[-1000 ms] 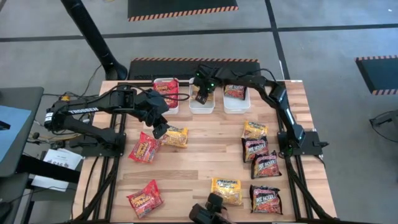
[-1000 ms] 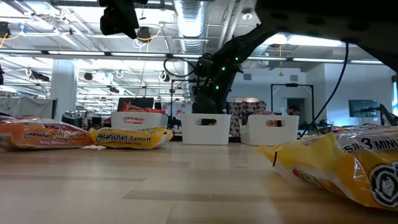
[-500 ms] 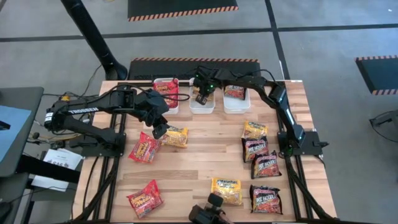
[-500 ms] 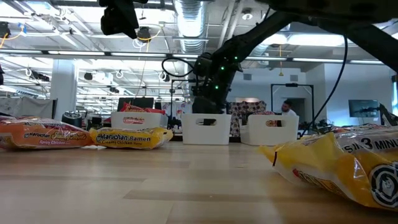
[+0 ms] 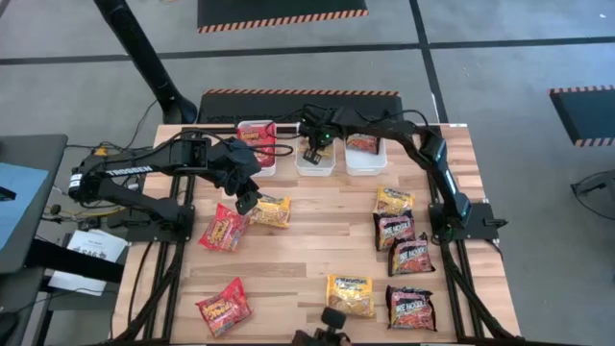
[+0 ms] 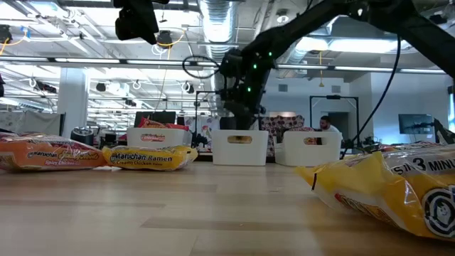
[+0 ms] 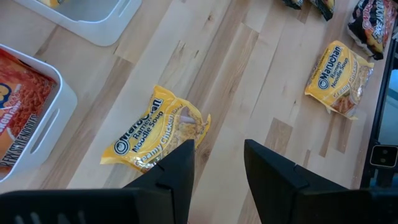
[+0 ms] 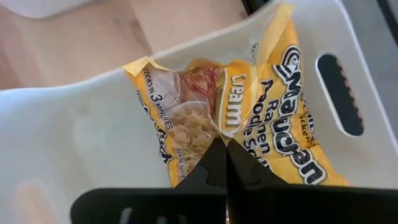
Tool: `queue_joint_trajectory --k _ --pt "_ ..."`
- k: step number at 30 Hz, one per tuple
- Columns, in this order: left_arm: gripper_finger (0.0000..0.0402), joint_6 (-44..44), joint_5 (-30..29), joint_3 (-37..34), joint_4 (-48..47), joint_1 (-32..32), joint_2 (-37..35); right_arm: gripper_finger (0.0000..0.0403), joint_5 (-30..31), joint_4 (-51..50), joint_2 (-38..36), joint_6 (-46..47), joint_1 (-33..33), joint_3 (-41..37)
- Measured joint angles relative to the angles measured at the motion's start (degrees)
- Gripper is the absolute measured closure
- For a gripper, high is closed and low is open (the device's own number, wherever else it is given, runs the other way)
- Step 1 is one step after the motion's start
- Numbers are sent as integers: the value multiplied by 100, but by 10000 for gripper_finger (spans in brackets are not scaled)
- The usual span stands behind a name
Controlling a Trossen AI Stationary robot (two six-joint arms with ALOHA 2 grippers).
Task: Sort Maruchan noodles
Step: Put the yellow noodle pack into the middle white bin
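Maruchan noodles lie scattered on the wooden table (image 5: 317, 240). Three white trays stand along the far edge. The left tray (image 5: 242, 128) holds red packets, and the right tray (image 5: 364, 165) holds a red one. In the middle tray (image 5: 317, 169) is a yellow packet (image 8: 249, 124). My right gripper (image 8: 225, 148) is shut on it, and hangs above that tray (image 6: 240, 148). My left gripper (image 7: 217, 158) is open over bare wood, beside a yellow packet (image 7: 155, 134) that lies flat on the table (image 5: 272, 210).
Two red packets (image 5: 223, 231) (image 5: 223, 306) lie at the left. At the right are a yellow packet (image 5: 394, 200) and three dark ones (image 5: 394, 229) (image 5: 411, 255) (image 5: 410, 308). Another yellow packet (image 5: 351, 293) lies near the front edge. Bare wood shows in the table's middle.
My right gripper has risen out of the middle tray and its fingers have closed on the yellow packet. The yellow packet is being pulled up.
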Motion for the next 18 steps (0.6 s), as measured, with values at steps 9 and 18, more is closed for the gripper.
queue_joint_trajectory --k 9,18 --pt "276 0 0 0 2 0 0 400 869 311 -330 -609 220 2" --pt "276 -31 0 0 2 1 0 399 941 508 -188 -1337 -193 -7"
